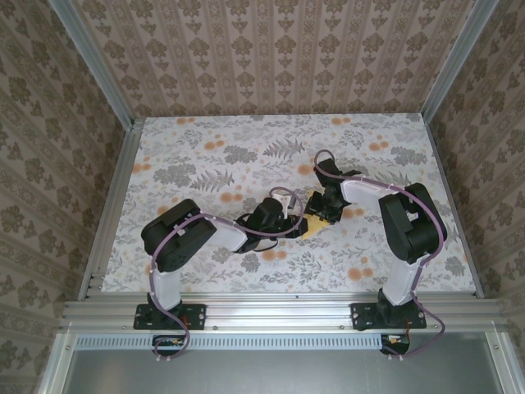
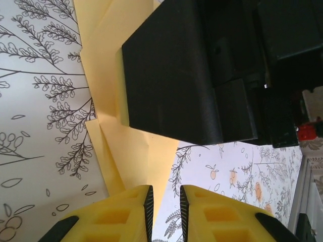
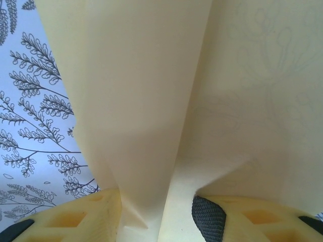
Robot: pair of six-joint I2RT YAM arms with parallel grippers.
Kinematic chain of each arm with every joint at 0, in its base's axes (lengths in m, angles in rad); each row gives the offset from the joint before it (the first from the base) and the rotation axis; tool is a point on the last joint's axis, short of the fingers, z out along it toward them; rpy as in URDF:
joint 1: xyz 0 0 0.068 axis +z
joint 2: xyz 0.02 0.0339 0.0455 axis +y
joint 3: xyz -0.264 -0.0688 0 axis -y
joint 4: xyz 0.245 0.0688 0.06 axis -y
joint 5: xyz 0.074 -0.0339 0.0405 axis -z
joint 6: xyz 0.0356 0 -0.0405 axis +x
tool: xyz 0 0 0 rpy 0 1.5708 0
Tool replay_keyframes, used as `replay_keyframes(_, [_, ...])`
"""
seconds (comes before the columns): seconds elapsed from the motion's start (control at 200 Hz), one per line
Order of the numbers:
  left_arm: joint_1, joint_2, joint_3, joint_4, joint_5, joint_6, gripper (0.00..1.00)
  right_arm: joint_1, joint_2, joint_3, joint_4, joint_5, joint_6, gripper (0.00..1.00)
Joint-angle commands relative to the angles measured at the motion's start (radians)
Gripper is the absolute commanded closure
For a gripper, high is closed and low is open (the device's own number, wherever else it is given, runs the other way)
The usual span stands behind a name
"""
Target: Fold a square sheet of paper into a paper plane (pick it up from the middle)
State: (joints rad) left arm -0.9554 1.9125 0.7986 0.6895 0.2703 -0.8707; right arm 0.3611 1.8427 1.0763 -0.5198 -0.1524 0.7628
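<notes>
Yellow paper sheet (image 1: 314, 223), one: partly folded, laid mid-table (image 1: 205, 156) between two grippers. Left gripper (image 2: 166, 194), one: jaws nearly closed at the sheet's edge; whether it is held cannot be told. Right gripper (image 3: 156, 199), one: jaws set half apart astride a raised fold.

No writing, label, brand, number or sign can be read on anything here.

my left arm (image 1: 168, 246) and right arm (image 1: 410, 238): black joint housings, white links, black base plates (image 1: 168, 316), thin purple cable (image 1: 361, 179) run along each. left fingers (image 2: 113, 217): bright yellow moulded plastic with recessed pockets, black pads (image 2: 149, 204) on the inner faces. right fingers (image 3: 75, 219): paler yellow, dark textured pad (image 3: 207, 217).
</notes>
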Motion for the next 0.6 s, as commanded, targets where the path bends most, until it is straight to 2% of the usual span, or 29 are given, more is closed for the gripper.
replay_keyframes(0.0, [-0.007,0.023,0.035,0.023,0.021,0.019,0.76,0.007,0.212,-0.1,0.003,0.137,-0.008,0.48])
replay_keyframes(0.29, [-0.022,0.065,0.106,-0.068,0.011,0.061,0.76,0.008,0.215,-0.102,0.009,0.141,-0.003,0.48])
replay_keyframes(0.595, [-0.032,0.069,0.06,-0.088,-0.011,0.056,0.77,0.007,0.214,-0.107,0.014,0.14,0.004,0.48])
